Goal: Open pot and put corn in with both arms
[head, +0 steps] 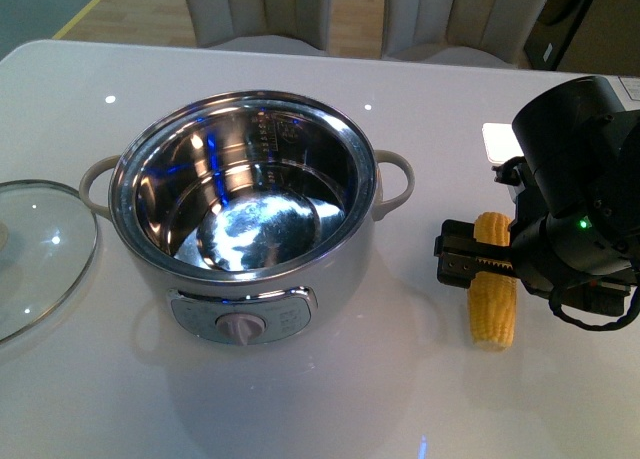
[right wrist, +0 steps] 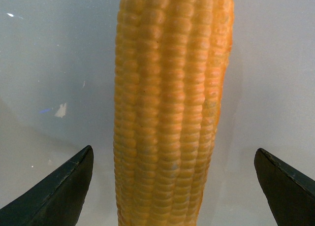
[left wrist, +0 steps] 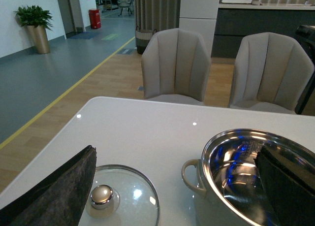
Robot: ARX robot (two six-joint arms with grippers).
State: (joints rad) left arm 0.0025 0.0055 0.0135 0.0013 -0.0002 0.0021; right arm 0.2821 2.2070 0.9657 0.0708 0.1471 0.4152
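Glossy white bench (left wrist: 147,132), ceiling lights glinting on it. Beige padded chair (left wrist: 176,63) and its twin (left wrist: 270,71) at the far edge. Wood floor (left wrist: 98,95) beyond; yellow line (left wrist: 59,99) bordering grey floor (left wrist: 34,83). Potted plant (left wrist: 32,24) by a white wall. Dark cabinets (left wrist: 241,36) behind.

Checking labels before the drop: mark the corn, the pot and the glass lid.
corn (right wrist: 170,113), right wrist view, middle of the cob.
pot (head: 241,328), front view, its front knob.
lid (left wrist: 102,196), left wrist view, its metal knob.
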